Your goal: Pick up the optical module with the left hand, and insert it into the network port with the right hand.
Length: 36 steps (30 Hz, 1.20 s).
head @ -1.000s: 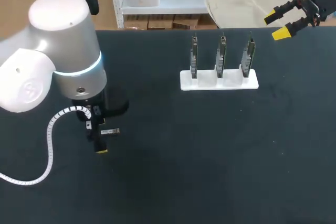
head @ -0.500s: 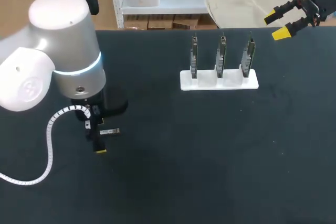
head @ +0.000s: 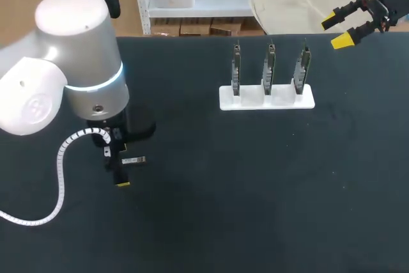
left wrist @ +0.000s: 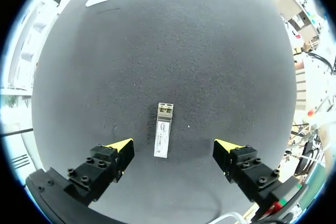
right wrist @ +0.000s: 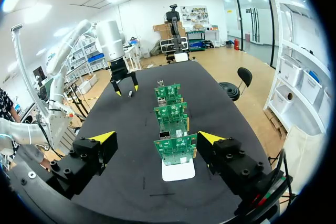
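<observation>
Black table (head: 255,190): silver optical module (left wrist: 164,130) lying flat in left half; white stand (head: 267,98) near far edge, three green circuit boards (right wrist: 175,149) upright in it.

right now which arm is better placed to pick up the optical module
Left. The left pincer, open, sits directly above the optical module, fingers either side of it. The right pincer is at the far corner, beyond the white stand.

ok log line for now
left gripper open over small silver optical module on black table | right gripper open facing white stand of three green boards
</observation>
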Each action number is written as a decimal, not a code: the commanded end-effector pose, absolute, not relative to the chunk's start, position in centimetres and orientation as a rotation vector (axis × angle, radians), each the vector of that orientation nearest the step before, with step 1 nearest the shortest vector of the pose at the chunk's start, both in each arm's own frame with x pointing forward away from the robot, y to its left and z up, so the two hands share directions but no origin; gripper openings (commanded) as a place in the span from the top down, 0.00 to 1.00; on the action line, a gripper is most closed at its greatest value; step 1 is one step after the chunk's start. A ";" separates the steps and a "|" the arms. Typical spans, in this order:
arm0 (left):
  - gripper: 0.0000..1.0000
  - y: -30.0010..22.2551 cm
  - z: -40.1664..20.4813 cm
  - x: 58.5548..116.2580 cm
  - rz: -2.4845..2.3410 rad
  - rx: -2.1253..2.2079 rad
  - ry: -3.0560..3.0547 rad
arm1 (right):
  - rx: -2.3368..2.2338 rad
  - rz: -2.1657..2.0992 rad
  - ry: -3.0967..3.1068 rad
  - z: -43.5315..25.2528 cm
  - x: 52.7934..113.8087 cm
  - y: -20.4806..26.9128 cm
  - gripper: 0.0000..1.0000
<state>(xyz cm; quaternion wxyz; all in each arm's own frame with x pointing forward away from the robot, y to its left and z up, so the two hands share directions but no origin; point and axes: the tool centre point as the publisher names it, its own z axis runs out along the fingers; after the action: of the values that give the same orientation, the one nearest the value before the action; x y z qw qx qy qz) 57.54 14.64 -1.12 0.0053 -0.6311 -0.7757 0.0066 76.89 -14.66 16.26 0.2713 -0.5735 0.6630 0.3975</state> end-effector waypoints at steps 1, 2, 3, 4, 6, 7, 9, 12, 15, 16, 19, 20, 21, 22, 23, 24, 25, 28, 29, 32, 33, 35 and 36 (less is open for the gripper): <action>0.00 14.6 -1.2 57.8 0.027 -1.975 -2.424 | -1.542 1.065 1.786 16.3 76.7 -14.6 0.00; 0.00 14.6 -1.2 57.8 0.029 -1.973 -2.425 | -1.542 1.065 1.786 16.3 76.7 -14.6 0.00; 0.00 14.6 -1.2 57.8 0.030 -1.971 -2.426 | -1.542 1.065 1.786 16.3 76.7 -14.6 0.00; 0.00 14.6 -1.2 57.8 0.031 -1.972 -2.428 | -1.542 1.065 1.786 16.3 76.7 -14.6 0.00; 0.00 14.6 -1.2 57.8 0.038 -1.981 -2.428 | -1.542 1.065 1.786 16.3 76.7 -14.6 0.00; 0.15 14.6 -1.2 57.8 0.038 -1.982 -2.428 | -1.542 1.065 1.786 16.3 76.7 -14.6 0.00; 0.71 14.6 -1.2 57.8 0.039 -1.983 -2.427 | -1.542 1.065 1.786 16.3 76.7 -14.6 0.00; 1.00 14.6 -1.2 57.7 0.042 -1.983 -2.430 | -1.542 1.065 1.786 16.3 76.7 -14.6 0.00; 1.00 14.6 -1.2 57.7 0.047 -1.977 -2.436 | -1.542 1.065 1.786 16.3 76.7 -14.6 0.00; 1.00 14.6 -1.2 57.7 0.049 -1.975 -2.437 | -1.542 1.065 1.786 16.3 76.7 -14.6 0.00; 1.00 14.6 -1.2 57.7 0.053 -1.973 -2.440 | -1.542 1.065 1.786 16.3 76.7 -14.6 0.00; 1.00 14.6 -1.2 57.7 0.053 -1.973 -2.440 | -1.542 1.065 1.786 16.3 76.7 -14.6 0.00; 1.00 14.6 -1.2 57.7 0.054 -1.972 -2.441 | -1.542 1.065 1.786 16.3 76.7 -14.6 0.00; 1.00 14.6 -1.2 57.7 0.056 -1.970 -2.442 | -1.542 1.065 1.786 16.3 76.7 -14.6 0.00; 1.00 14.6 -1.2 57.7 0.057 -1.969 -2.443 | -1.542 1.065 1.786 16.3 76.7 -14.6 0.00; 1.00 14.6 -1.2 57.7 0.058 -1.968 -2.445 | -1.542 1.065 1.786 16.3 76.7 -14.6 0.00; 1.00 14.6 -1.2 57.7 0.059 -1.967 -2.447 | -1.542 1.065 1.786 16.3 76.7 -14.6 0.00; 1.00 14.6 -1.1 57.7 0.059 -1.965 -2.453 | -1.542 1.065 1.786 16.3 76.7 -14.6 0.00; 1.00 14.6 -1.1 57.7 0.061 -1.964 -2.459 | -1.542 1.065 1.786 16.3 76.7 -14.6 0.00; 1.00 14.5 -0.8 57.9 0.065 -1.966 -2.477 | -1.542 1.065 1.786 16.3 76.7 -14.6 0.00; 1.00 14.4 -0.6 58.0 0.071 -1.965 -2.489 | -1.542 1.065 1.786 16.3 76.7 -14.6 0.00; 1.00 14.3 -0.1 58.3 0.071 -1.969 -2.511 | -1.542 1.065 1.786 16.3 76.7 -14.6 0.00; 1.00 14.2 0.2 58.5 0.077 -1.972 -2.526 | -1.542 1.065 1.786 16.3 76.7 -14.6 0.00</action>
<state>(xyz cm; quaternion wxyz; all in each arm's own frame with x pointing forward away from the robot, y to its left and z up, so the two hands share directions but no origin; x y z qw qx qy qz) 58.64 13.80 -0.40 -0.0236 -0.6158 -0.7873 0.0205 76.89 -14.66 16.26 0.2713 -0.5735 0.6630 0.3975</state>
